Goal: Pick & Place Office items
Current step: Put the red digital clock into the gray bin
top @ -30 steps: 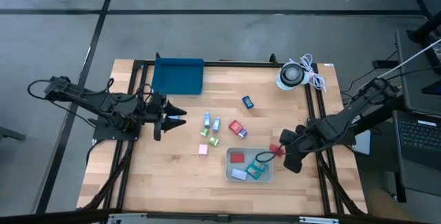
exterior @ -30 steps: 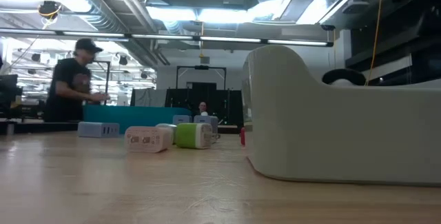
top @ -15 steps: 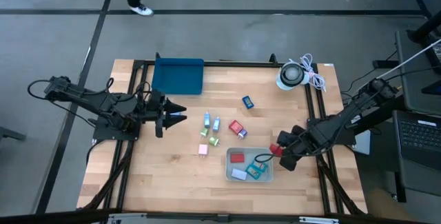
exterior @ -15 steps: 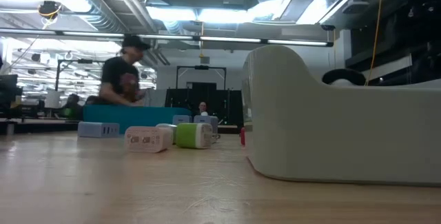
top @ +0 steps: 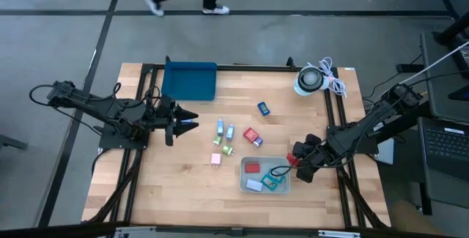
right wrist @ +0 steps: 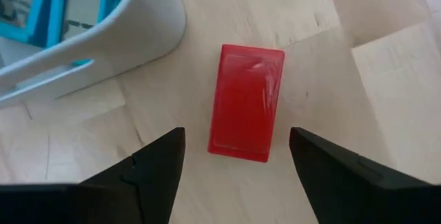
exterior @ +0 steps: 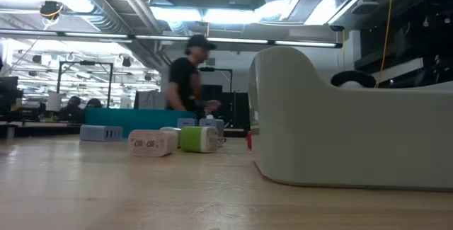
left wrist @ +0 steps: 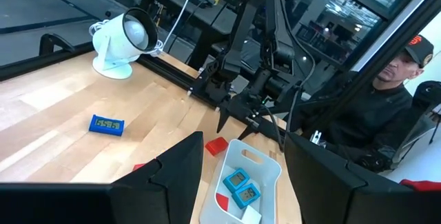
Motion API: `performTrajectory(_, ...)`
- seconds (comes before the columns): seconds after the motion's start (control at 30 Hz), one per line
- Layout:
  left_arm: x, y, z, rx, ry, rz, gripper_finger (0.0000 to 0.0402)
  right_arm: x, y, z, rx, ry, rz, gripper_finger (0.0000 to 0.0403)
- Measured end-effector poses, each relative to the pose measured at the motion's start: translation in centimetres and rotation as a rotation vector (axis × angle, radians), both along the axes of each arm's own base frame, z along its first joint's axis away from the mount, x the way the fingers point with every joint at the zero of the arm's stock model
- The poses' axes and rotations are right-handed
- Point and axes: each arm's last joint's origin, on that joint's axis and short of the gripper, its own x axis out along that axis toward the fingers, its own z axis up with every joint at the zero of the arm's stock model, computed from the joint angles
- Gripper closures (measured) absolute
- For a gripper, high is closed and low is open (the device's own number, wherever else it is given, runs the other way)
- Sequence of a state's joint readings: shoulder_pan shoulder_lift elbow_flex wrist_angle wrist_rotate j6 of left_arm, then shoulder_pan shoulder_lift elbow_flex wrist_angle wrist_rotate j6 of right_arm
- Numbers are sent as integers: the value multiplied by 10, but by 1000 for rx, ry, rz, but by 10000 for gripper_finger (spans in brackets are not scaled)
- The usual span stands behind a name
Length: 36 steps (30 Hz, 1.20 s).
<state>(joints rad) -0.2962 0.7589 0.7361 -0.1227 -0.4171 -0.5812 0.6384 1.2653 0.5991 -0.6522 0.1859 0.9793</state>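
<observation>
A red block (right wrist: 246, 102) lies flat on the table beside the white bin (right wrist: 83, 45). My right gripper (right wrist: 238, 160) is open above it, one finger on each side, touching nothing; in the high view it (top: 295, 160) is at the bin's (top: 286, 181) right end. The bin holds a red, a white and two teal-blue pieces. More pieces lie mid-table: blue (top: 263, 108), red (top: 252, 137), light blue (top: 220, 127), green (top: 228, 150) and pink (top: 216, 160). My left gripper (top: 189, 124) waits open at the table's left.
A dark blue tray (top: 189, 81) sits at the far edge. A white lamp with a coiled cable (top: 313, 79) stands at the far right corner. A person (exterior: 188, 74) walks past beyond the table's far side. Bare wood lies along the near edge and left of the bin.
My right gripper has edged toward the table's left, closer over the red block by the bin. The block and the other pieces have stayed put. A person beyond the far edge has walked from left to right.
</observation>
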Motion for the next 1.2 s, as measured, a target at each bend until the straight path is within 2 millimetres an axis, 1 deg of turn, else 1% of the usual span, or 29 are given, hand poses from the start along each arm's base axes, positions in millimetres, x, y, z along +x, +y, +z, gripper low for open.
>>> performTrajectory(0.17,0,0,0,7,1,-1,203,7,5,-12,-16,14,15,135)
performTrajectory(0.33,0,0,0,1,2,-9,203,10,8,-27,-56,79,19,135)
performTrajectory(0.47,0,-1,0,-9,1,-16,203,12,9,-32,-75,103,7,135)
performTrajectory(0.67,0,-1,0,-11,1,-21,203,11,8,-33,-85,97,-32,137)
performTrajectory(0.77,0,-1,0,-11,1,-21,203,11,8,-33,-83,102,-35,151)
performTrajectory(0.93,0,-1,0,-11,1,-19,203,10,8,-33,-75,114,-37,187)
performTrajectory(1.13,0,0,0,-10,0,-15,203,9,7,-33,-63,130,-107,240)
performTrajectory(1.2,0,0,0,-11,0,-14,203,9,7,-33,-57,130,-139,245)
